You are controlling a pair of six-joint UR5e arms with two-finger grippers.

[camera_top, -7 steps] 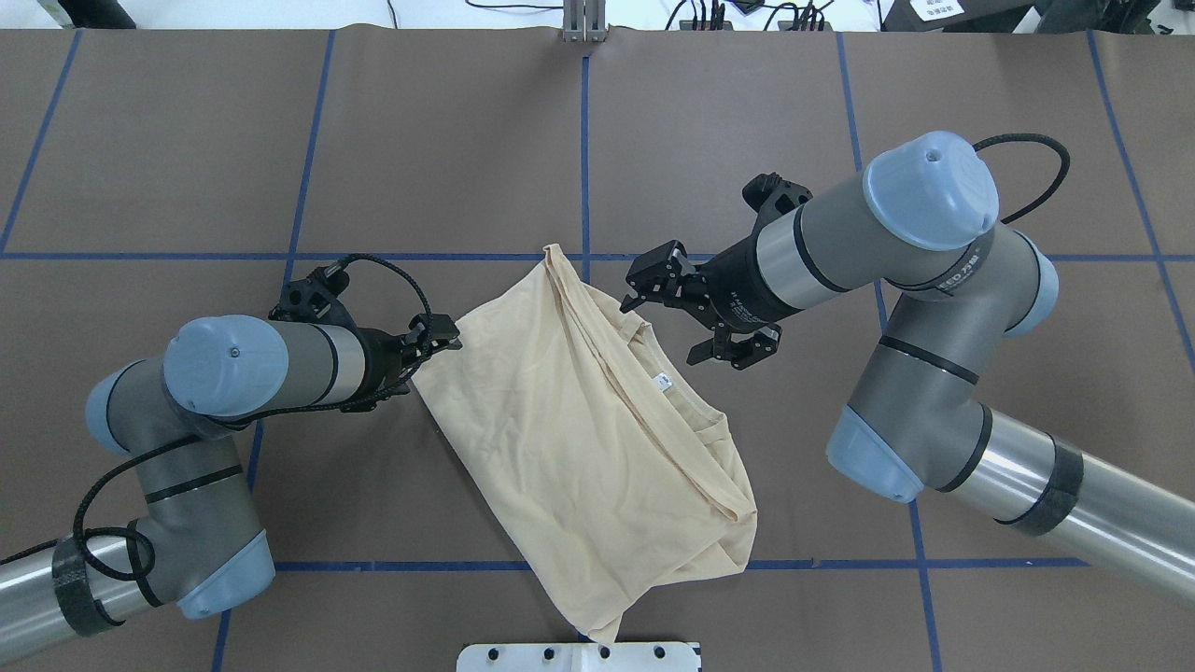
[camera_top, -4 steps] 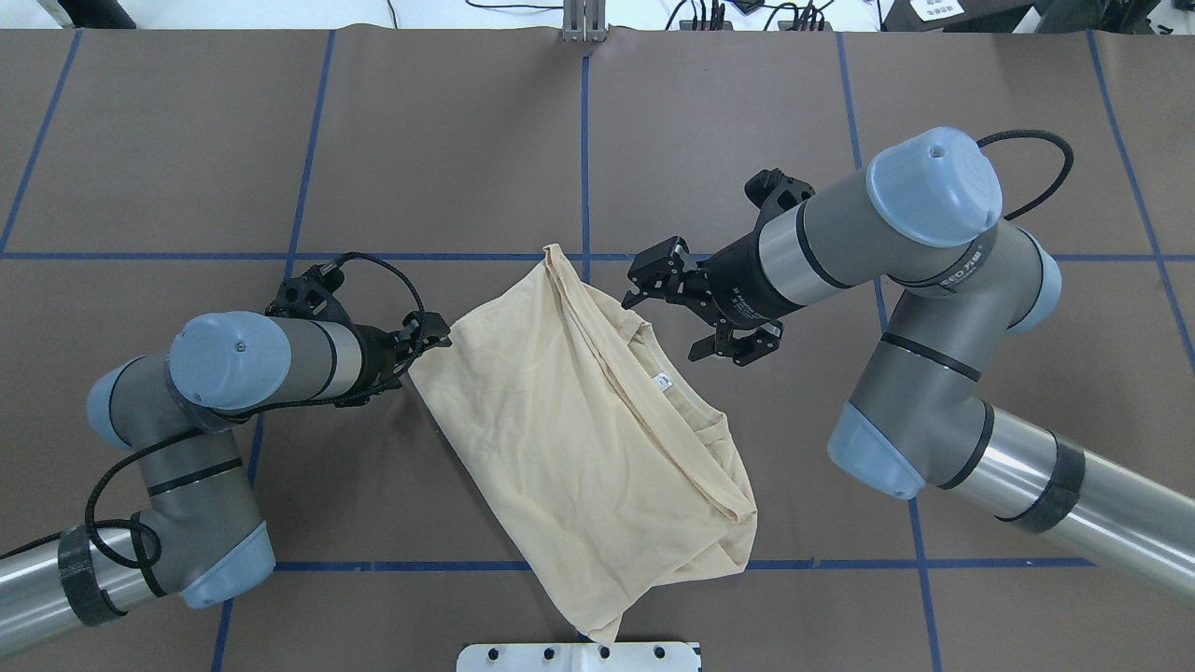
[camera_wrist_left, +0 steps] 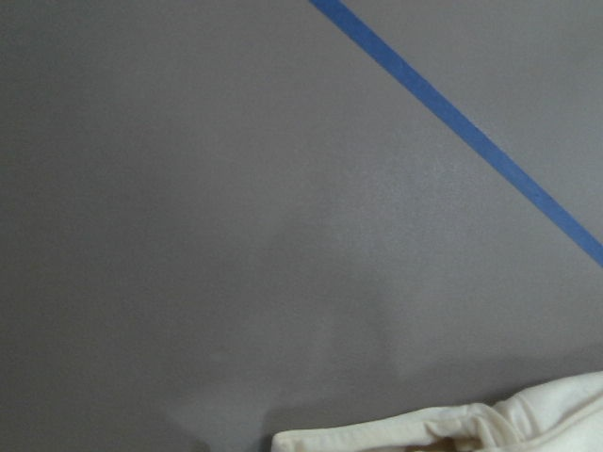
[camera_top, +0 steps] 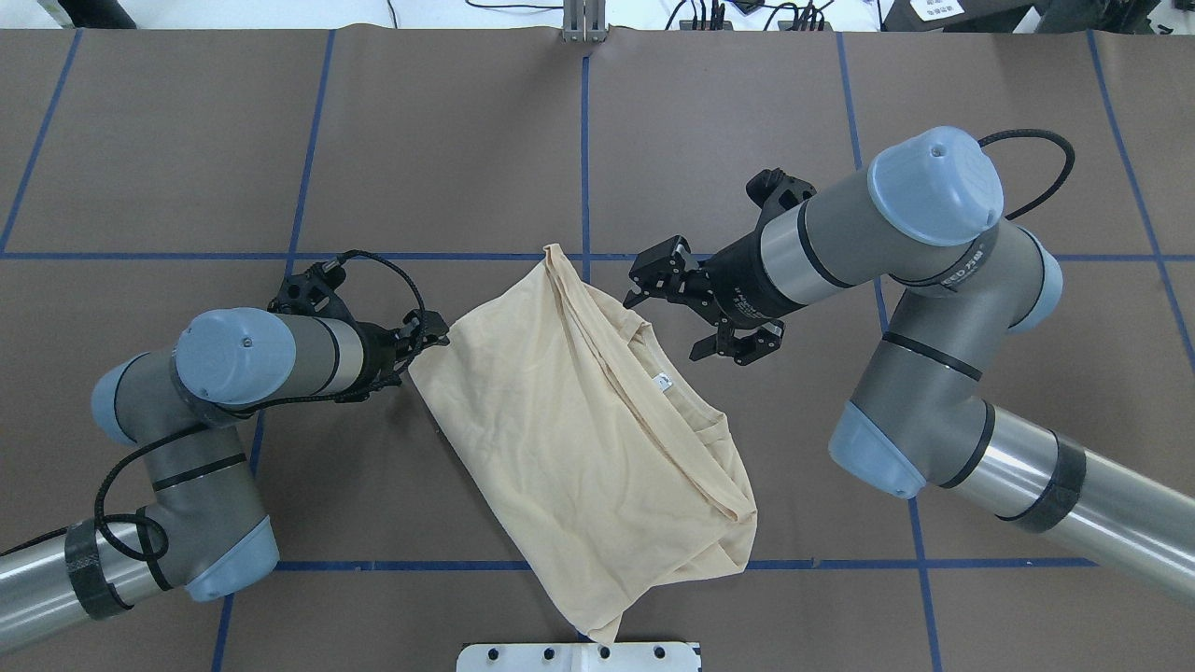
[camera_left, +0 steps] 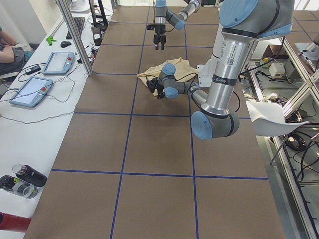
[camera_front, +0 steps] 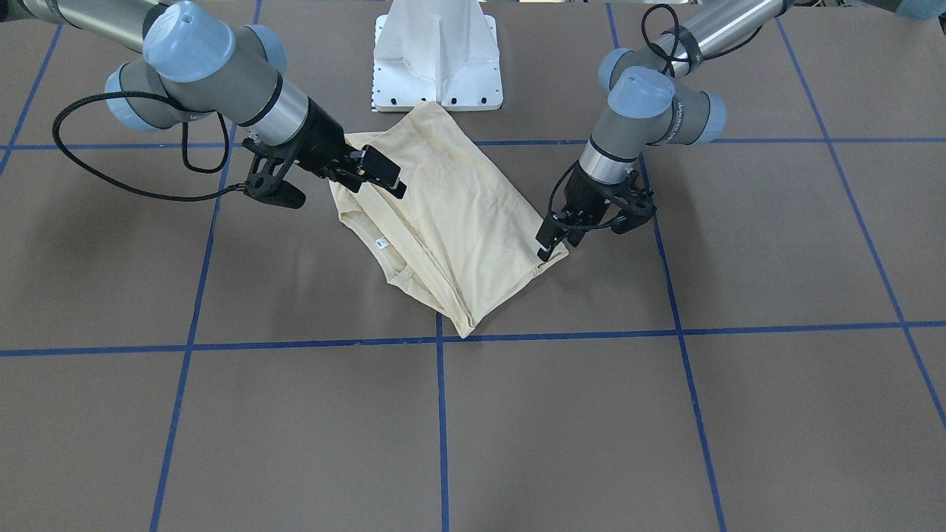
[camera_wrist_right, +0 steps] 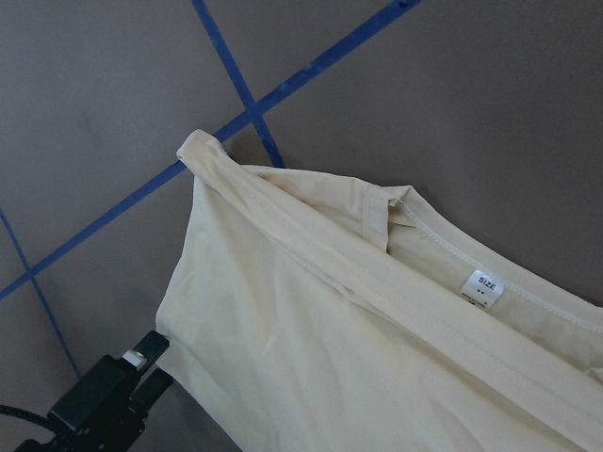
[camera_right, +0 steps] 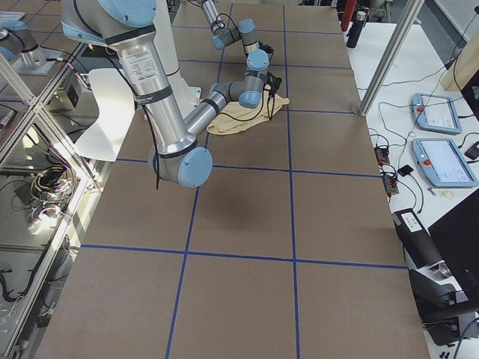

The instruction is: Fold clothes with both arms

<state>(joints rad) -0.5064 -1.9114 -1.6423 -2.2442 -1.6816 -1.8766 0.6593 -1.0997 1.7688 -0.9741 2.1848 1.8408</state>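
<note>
The pale cream shirt lies folded in a slanted rectangle at the table's middle, its white neck label facing up. My left gripper sits low at the shirt's left corner, its narrow fingers starting to close on the cloth edge. My right gripper hangs open well above the shirt's far right edge near the collar, holding nothing. The right wrist view looks down on the shirt, its label and the left gripper. Only a strip of the shirt's hem shows in the left wrist view.
The white pedestal base stands right behind the shirt's near tip. Blue tape lines grid the brown table cover. Tablets and bottles lie on a side bench beyond the table's edge.
My left gripper has come down slightly toward the table and begun to close. The right gripper has barely moved.
</note>
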